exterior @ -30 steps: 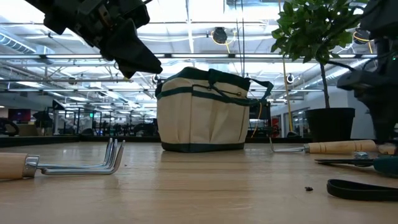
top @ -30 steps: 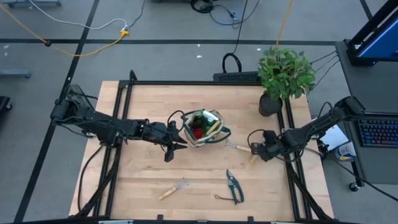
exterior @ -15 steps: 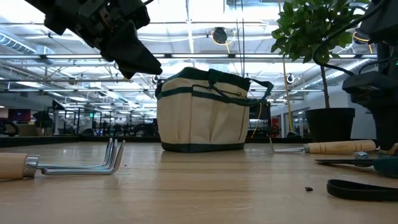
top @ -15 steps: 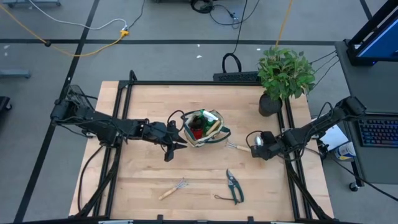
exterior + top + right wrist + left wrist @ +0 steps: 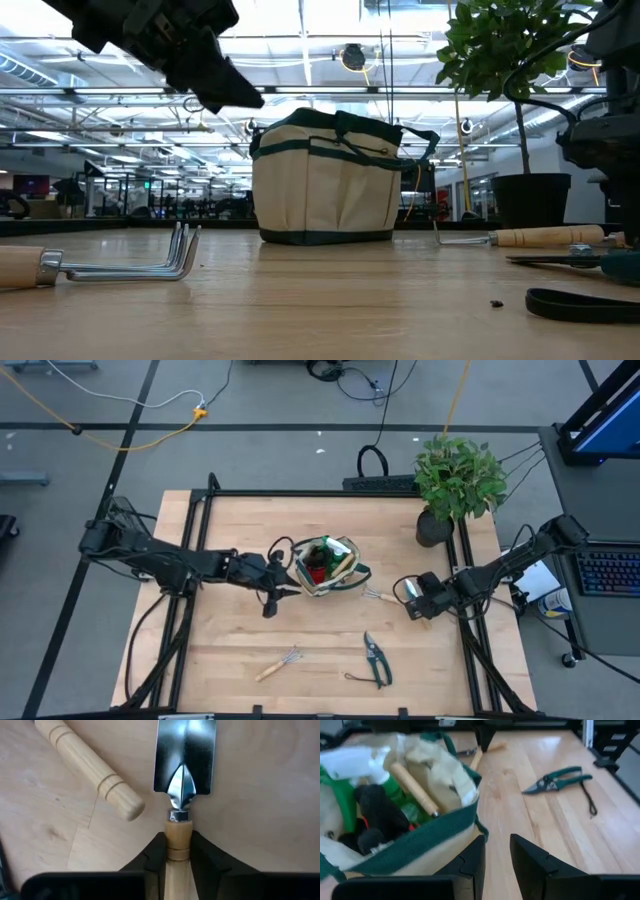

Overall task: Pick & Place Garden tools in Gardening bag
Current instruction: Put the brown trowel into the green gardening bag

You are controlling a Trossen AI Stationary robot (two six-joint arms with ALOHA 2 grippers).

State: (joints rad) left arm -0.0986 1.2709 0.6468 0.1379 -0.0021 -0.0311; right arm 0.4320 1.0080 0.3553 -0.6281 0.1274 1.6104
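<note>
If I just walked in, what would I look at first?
Probably the round beige fabric bag with green trim in the middle of the wooden table, already stuffed with tools. To its right, the right gripper is closed on a wooden-handled metal trowel. The leafy green potted plant stands at the table's far right corner.

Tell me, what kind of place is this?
Probably a robotics lab or workshop hall: a pale wooden table in a black metal frame, loose cables on the grey floor, and a long hall with bright ceiling lights behind.
</note>
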